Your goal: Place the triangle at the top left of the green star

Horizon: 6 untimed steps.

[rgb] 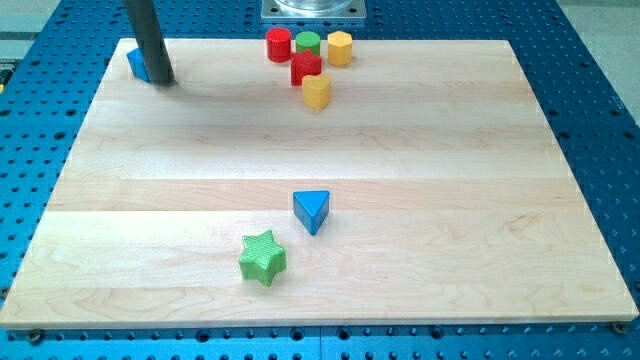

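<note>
One blue triangle (pixel 312 210) up-right of green star (pixel 263 257).

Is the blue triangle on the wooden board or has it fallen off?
On. The blue triangle lies flat on the wooden board, well inside its edges, up and right of the green star. My tip is far away.

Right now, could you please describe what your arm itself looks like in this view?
Only the rod shows: a straight, smooth, dark grey cylinder entering from the view's top, with no visible cables, markings or end effector jaws. My tip is plain and blunt, the same dark colour, standing right beside a blue block near the board's top left corner. A metal base plate shows at the top edge.
</note>
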{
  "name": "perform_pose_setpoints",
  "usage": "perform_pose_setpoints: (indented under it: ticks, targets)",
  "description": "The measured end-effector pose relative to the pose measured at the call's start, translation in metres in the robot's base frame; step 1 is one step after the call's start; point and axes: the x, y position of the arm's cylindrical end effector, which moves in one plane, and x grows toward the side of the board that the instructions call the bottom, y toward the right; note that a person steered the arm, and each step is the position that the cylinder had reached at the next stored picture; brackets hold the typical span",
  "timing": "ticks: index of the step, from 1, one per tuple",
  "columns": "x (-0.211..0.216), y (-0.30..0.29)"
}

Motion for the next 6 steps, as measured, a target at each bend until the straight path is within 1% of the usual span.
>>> perform_pose_setpoints:
  ticks: [1, 2, 3, 4, 5, 6]
  targets:
    - [0.007, 0.011]
    - [0.072, 0.098]
    - [0.174, 0.168]
    - [0.201, 0.274]
    - [0.275, 0.298]
    - [0.255, 0.207]
